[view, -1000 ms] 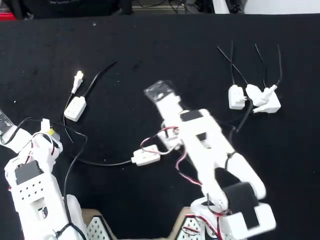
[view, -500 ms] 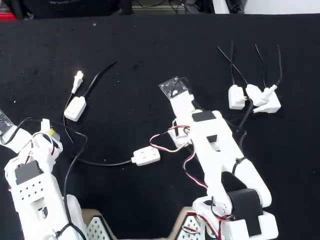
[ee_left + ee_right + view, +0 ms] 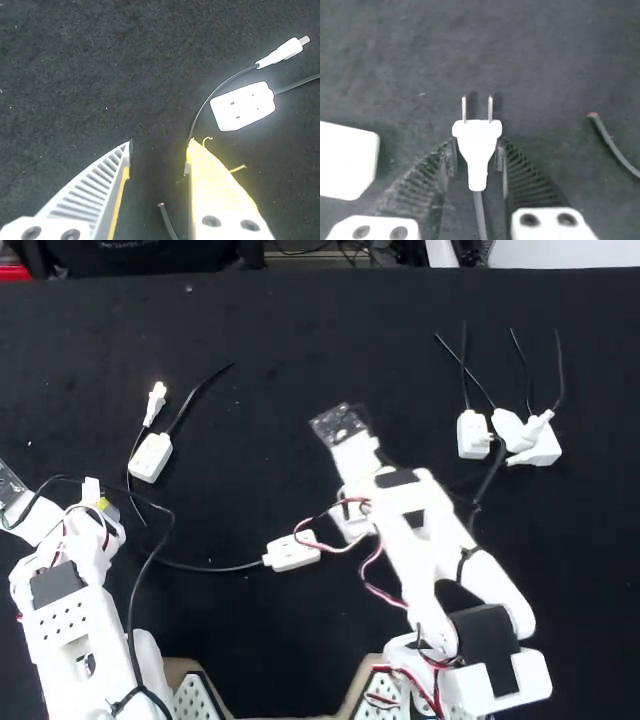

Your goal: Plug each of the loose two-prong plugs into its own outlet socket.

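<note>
Black, cloth-covered tabletop [image 3: 300,320]; cables and dark clutter lie in the room beyond its far edge. The right claw [image 3: 475,146] is part open around a plug [image 3: 476,135], prongs pointing outward, over the tabletop's middle. The left claw [image 3: 159,147] is parted and empty near the left edge, close to a socket [image 3: 242,106] and a loose plug [image 3: 285,50]. A second socket [image 3: 293,551] lies toward the near edge.

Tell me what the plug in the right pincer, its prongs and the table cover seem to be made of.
The plug looks like white moulded plastic, smooth with a faint sheen. Its prongs look like bare metal: thin flat blades with a grey glint. The table cover is probably black felt or similar cloth, matte with a fuzzy, speckled nap.
</note>
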Robot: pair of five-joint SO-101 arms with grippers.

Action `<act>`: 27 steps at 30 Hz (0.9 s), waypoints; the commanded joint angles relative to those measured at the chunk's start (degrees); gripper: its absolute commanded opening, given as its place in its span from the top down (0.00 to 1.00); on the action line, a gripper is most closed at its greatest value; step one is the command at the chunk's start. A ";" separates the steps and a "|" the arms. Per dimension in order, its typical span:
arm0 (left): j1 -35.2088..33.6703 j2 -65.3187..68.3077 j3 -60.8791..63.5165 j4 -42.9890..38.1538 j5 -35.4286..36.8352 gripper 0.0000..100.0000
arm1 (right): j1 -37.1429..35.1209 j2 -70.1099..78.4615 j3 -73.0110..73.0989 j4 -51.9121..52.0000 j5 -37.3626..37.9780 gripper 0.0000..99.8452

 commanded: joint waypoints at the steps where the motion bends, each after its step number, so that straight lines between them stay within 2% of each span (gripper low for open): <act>1: 0.66 -0.62 -3.74 0.09 0.53 0.81 | -3.87 -2.95 -0.04 2.02 -1.49 0.88; 5: 0.75 -0.62 -3.74 0.09 0.53 0.81 | -3.52 -5.41 -0.04 3.69 -1.67 0.88; 9: 0.66 -0.62 -3.74 0.09 0.53 0.81 | -2.20 -9.45 -0.04 6.33 -1.67 0.94; 13: 0.75 -0.62 -3.74 0.09 0.53 0.81 | -1.32 -13.05 0.57 7.82 -1.67 0.95; 18: 0.75 -0.62 -3.74 0.09 0.53 0.81 | -6.24 -13.14 4.97 1.76 -1.67 0.95; 24: 0.75 -0.62 -3.74 0.09 0.53 0.81 | -2.20 -7.52 5.32 -3.87 5.19 0.88; 27: 0.75 -0.62 -3.74 0.09 0.53 0.81 | -0.44 -4.00 4.26 -4.66 6.51 0.88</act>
